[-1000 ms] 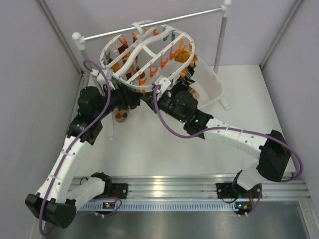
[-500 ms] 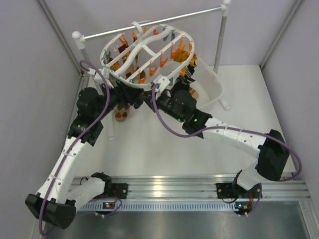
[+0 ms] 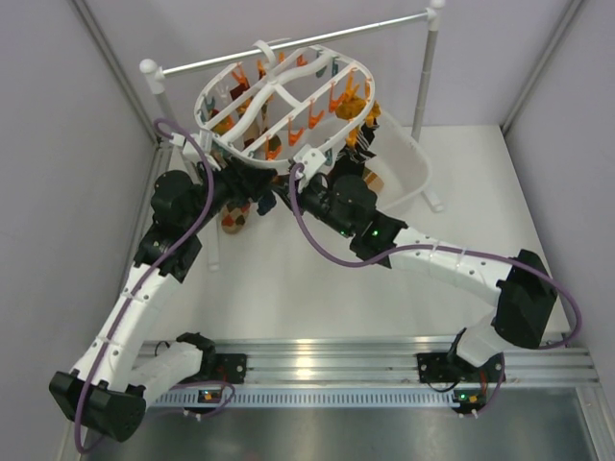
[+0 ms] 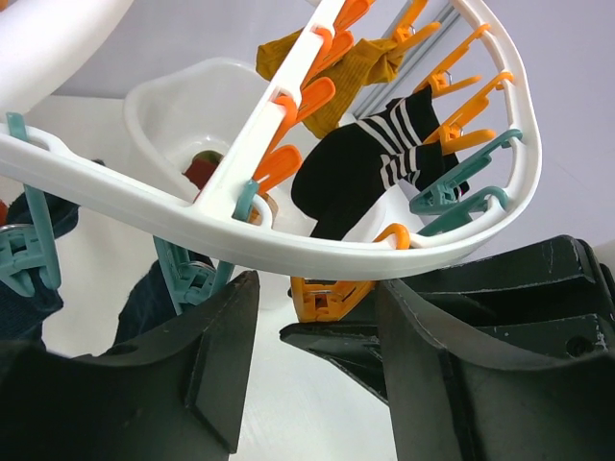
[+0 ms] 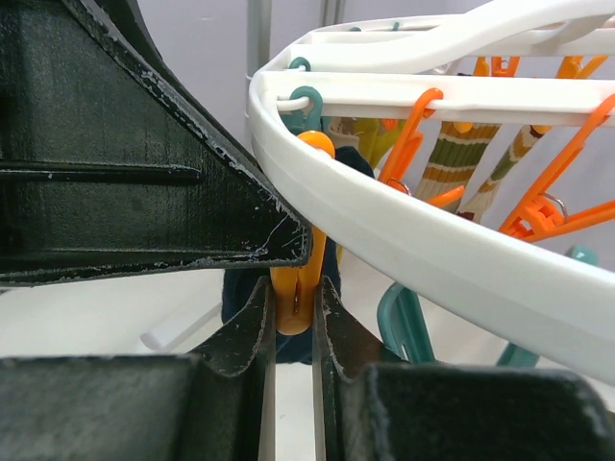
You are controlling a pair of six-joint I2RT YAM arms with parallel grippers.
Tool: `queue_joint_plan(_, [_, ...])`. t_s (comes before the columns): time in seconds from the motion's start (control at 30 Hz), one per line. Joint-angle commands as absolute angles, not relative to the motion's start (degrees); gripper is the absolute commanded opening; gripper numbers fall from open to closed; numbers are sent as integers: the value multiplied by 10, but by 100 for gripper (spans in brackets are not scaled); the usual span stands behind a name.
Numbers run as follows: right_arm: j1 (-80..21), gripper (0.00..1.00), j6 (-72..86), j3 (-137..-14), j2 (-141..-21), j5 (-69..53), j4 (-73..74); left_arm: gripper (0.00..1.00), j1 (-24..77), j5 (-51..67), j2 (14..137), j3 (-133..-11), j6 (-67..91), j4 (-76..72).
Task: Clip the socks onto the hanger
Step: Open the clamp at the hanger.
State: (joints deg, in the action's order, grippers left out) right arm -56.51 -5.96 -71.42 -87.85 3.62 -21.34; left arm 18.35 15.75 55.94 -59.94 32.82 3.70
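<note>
The right claw [image 5: 295, 309] is closed narrow on an orange clip [image 5: 296, 279] at the lower centre of its wrist view, one finger on each side of the clip's body. That clip hangs from the near rim of the hanger [image 5: 404, 250], which sweeps from upper left to lower right of the frame. Just behind the clip is dark navy cloth [image 5: 235, 288], probably a sock, though too little shows to be sure. Farther back, at upper right, tan striped socks [image 5: 452, 163] hang from other clips. The left claw [image 4: 319, 288] stands wide, its fingers at the lower left and lower right of its view with nothing gripped; the orange clip and the right claw's black tip sit in the gap. Past the rim, a black sock with white stripes [image 4: 360, 163] hangs clipped at centre, with a mustard sock [image 4: 370, 62] beyond it at top. The white tub [image 4: 159, 106] lies at upper left. In the top view the silver rail [image 3: 288, 43] crosses behind the hanger.
</note>
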Motion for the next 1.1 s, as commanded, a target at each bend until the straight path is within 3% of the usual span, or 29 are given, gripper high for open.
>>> queue_joint_plan(0.0, [-600,0,-77,-738,-885,22,-200,56,178,82,572,-613,343,-35])
queue_joint_plan(0.57, [-615,0,-97,-744,-892,44,-196,58,178,53,585,-618,381,-25])
queue_joint_plan(0.87, [-616,0,-93,-744,-889,30,-193,67,178,87,589,-603,392,-56])
queue_joint_plan(1.07, [-615,0,-97,-738,-888,30,-189,64,178,56,593,-613,400,-49])
